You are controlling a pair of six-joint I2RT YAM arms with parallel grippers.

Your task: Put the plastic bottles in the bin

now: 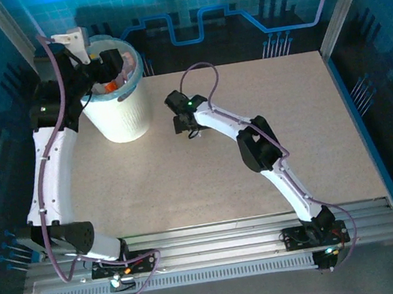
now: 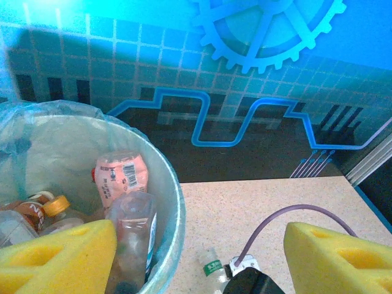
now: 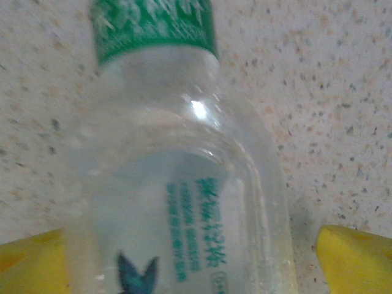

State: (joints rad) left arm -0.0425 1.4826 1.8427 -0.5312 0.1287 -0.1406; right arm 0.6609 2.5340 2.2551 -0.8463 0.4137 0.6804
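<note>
Grasp step: your right gripper [image 3: 193, 266] stands apart astride the clear green-capped plastic bottle [image 3: 184, 153], mid-frame — close squarely; left gripper [image 2: 199, 260] gapes empty.

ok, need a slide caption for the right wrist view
Right gripper, jaws open, straddling a clear plastic bottle with a green cap on the speckled beige table.

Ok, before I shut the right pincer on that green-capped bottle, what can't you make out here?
Right wrist view: the green-capped bottle is blurred and its base is cut off by the lower edge; whether the right pincer touches it is unclear.
Top view: the right arm covers that bottle.
Left wrist view: the left pincer, with its yellow finger, and the bin wall hide most of the bottles inside, so no count.
</note>
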